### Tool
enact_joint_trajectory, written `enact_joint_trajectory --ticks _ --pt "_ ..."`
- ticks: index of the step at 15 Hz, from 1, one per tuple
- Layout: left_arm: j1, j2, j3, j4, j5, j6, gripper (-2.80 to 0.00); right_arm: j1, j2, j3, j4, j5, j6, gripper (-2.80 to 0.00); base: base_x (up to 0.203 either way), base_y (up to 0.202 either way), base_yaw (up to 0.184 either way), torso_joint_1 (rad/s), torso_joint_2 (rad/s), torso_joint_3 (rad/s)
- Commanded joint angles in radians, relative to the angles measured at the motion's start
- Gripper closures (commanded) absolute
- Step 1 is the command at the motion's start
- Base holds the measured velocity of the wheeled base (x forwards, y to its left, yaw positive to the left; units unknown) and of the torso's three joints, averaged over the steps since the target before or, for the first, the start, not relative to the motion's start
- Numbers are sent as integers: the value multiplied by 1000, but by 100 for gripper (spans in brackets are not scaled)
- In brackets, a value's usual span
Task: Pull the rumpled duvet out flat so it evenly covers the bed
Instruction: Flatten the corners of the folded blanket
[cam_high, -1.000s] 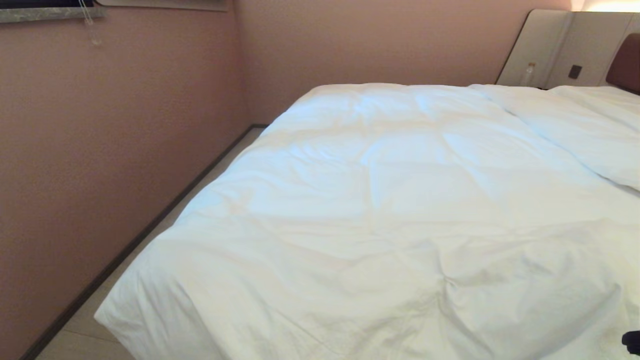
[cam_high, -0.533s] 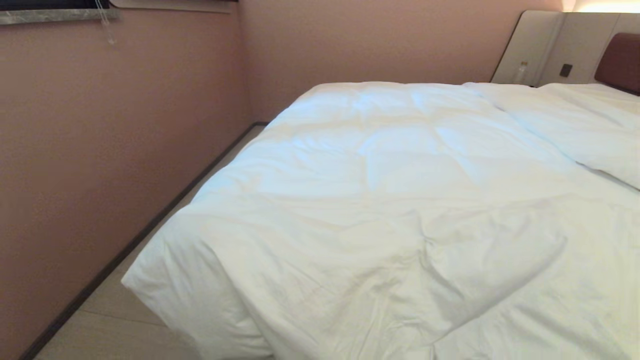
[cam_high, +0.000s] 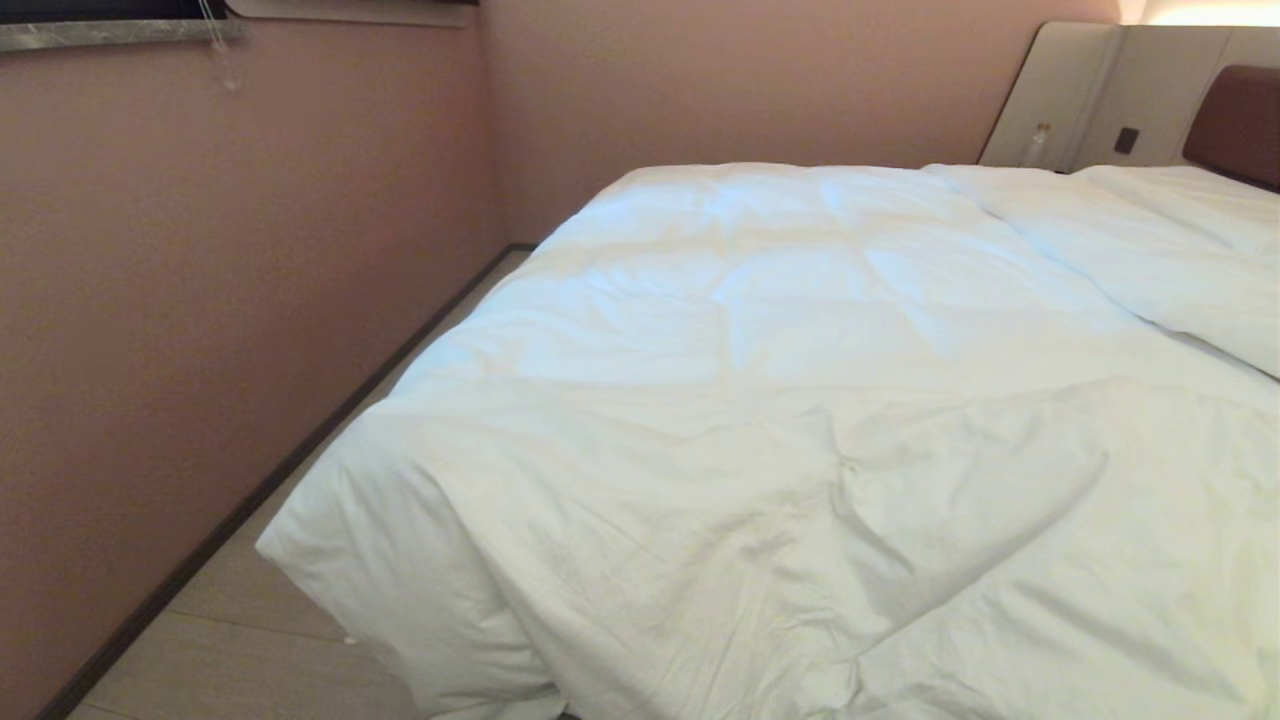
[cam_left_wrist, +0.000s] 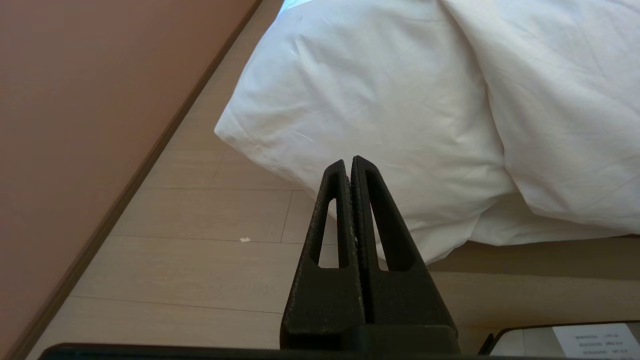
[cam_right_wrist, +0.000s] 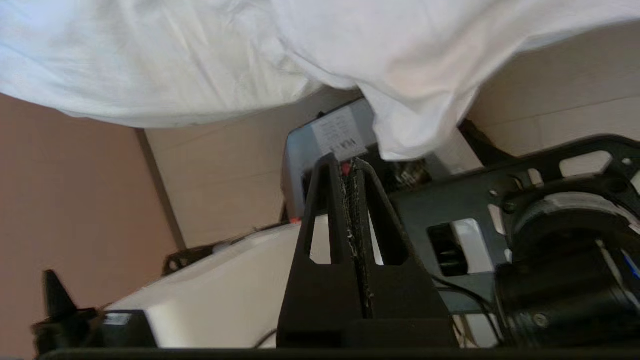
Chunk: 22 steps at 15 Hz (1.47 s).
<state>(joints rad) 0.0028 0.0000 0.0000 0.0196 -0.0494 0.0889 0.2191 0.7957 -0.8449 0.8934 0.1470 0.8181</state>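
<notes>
One duvet (cam_high: 800, 400), white, thick and puffy, spread over nearly the whole top of the one bed (cam_high: 1235, 120); faint quilted squares across the far half, a deep diagonal fold and many fine creases across the near half. Near left corner bulging rounded over the edge and hanging toward the floor (cam_high: 230, 650), seen from the left wrist as a soft blunt wedge of cloth with a stitched hem. One white pillow (cam_high: 1180, 260), long and plump, lying at the head end on the right. One brown padded headboard panel between beige flat panels (cam_high: 1080, 90), with one small dark square switch (cam_high: 1127, 140) and one small clear bottle (cam_high: 1037, 145) beside them. Two plain pink-brown walls (cam_high: 250, 250) meeting at one corner, dark skirting along the base, pale wood-look planks below. Two grippers, neither in the head view: left gripper (cam_left_wrist: 349, 162), black, tapered and slotted, clenched on nothing, just short of the hanging corner above the floor; right gripper (cam_right_wrist: 347, 162) of the same make, likewise clenched with no cloth between the fingers, below a drooping duvet edge and pointing back at the robot's own pale base.
</notes>
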Motion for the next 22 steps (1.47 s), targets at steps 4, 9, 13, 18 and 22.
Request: enact_joint_trajectory --ticks 4,9,13,18,22 --pt "0 0 0 0 -1 1 0 0 -35 61 54 -54 -46 0 0 0 0 0 0 0" --pt "0 0 0 0 -1 0 0 1 -50 62 48 -72 -50 0 0 0 0 0 0 0" --pt "0 0 0 0 0 0 0 3 -52 59 47 -67 -50 0 0 0 0 0 0 0" --pt "0 0 0 2 -1 2 0 3 -53 61 47 -67 -50 0 -55 0 1 3 2 2" --pt "0 0 0 1 -1 0 0 9 -64 66 47 -67 -60 0 0 0 0 0 0 0"
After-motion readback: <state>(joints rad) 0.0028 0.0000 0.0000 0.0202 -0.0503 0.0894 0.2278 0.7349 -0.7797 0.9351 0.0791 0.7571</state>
